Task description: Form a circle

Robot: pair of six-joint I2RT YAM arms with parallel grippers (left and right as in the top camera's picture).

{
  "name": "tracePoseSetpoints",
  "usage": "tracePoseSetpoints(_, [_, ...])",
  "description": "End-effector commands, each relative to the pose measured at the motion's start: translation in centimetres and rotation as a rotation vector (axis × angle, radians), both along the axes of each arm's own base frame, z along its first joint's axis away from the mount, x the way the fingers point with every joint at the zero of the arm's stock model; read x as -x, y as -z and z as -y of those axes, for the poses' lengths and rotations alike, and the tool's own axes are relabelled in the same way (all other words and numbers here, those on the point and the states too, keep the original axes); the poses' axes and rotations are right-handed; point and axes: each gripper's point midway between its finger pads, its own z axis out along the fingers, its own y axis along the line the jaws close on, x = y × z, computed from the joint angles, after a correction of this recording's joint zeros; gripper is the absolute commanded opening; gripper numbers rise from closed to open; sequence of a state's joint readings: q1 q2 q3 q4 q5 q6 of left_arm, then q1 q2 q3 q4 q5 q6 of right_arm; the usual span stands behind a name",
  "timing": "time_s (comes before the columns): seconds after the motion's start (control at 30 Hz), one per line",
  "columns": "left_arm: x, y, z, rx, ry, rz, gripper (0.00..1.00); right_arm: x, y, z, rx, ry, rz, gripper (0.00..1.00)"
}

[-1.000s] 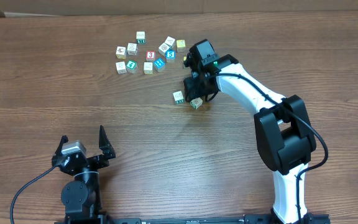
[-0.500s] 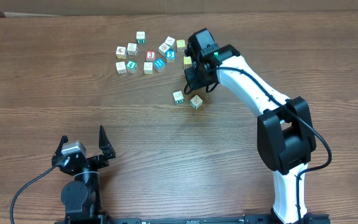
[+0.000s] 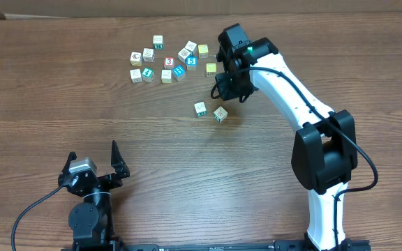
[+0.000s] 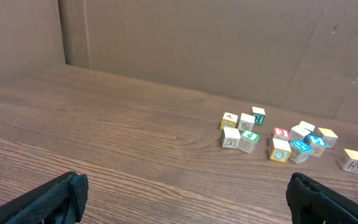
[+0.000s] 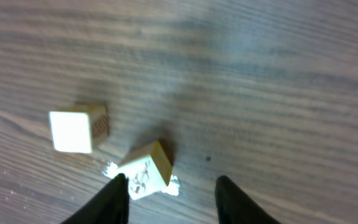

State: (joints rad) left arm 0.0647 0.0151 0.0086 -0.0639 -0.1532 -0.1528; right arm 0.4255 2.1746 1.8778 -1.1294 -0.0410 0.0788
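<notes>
Far across the brown wooden table (image 3: 82,104), beside the right arm's fingers (image 5: 174,186), which hang half-open and empty, sits the tight group of white, teal-marked and yellow picture cubes (image 3: 185,54). They are probably light, rigid and easily tipped, best pinched across opposite flat faces. The left arm's fingers (image 3: 93,155) gape wide, holding nothing.

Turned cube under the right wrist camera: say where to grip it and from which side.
Best take the turned cube across two opposite side faces, from straight above with the right gripper. It sits cornerwise to the fingers, with the white-topped cube close beside it; twist the wrist first.
</notes>
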Motion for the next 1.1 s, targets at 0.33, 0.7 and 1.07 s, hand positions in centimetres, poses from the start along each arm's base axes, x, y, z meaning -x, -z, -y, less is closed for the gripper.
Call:
tracePoseSetpoints(0.33, [-0.1,-0.1,0.5,-0.018,0.023,0.003,1.00,3.0,4.5,0.3,-0.005,-0.071,-0.104,0.54])
tracePoseSetpoints(0.7, [-0.1,0.0,0.5,-0.018,0.023,0.003,1.00,3.8,6.4,-0.1,-0.036,-0.124,-0.118,0.55])
tracePoseSetpoints(1.07, [-0.1,-0.1,0.5,-0.018,0.023,0.003,1.00,3.7,6.5,-0.2,-0.039,-0.123,-0.114,0.45])
